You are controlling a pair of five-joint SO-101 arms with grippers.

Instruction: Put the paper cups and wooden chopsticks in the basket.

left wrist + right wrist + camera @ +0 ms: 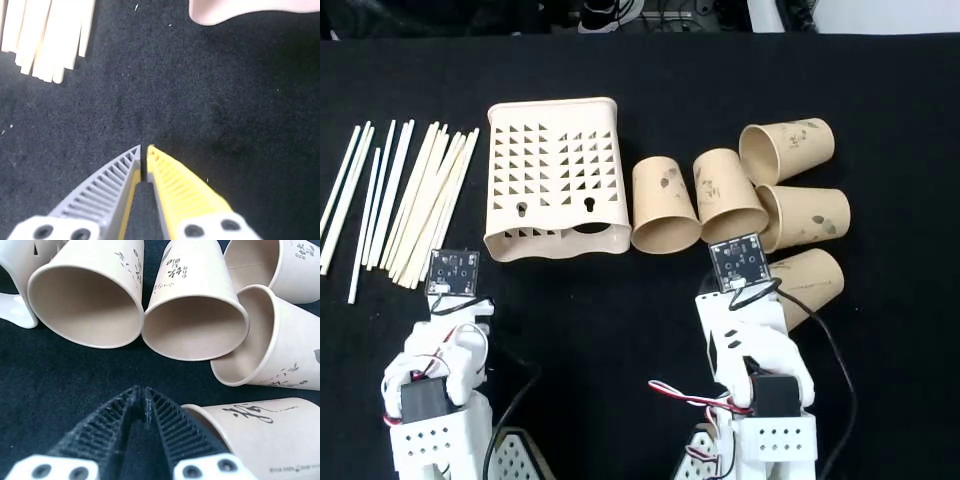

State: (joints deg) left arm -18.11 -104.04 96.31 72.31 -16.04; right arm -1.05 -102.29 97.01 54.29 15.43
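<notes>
Several wooden chopsticks (405,200) lie side by side at the table's left; their ends (47,37) show ahead of my left gripper (144,149), which is shut with nothing in it and hovers low over bare black cloth. The cream perforated basket (555,180) lies on its side in the middle. To its right, several paper cups lie tipped over, among them one (663,205) beside the basket and one (807,283) nearest my right arm (740,262). My black right gripper (143,390) is shut and empty, just short of two open cup mouths (85,305) (195,325).
The table is covered in black cloth (620,320), with bare room between the two arms and in front of the basket. A basket corner (240,10) lies ahead of the left gripper. Cables (690,398) run at the right arm's base.
</notes>
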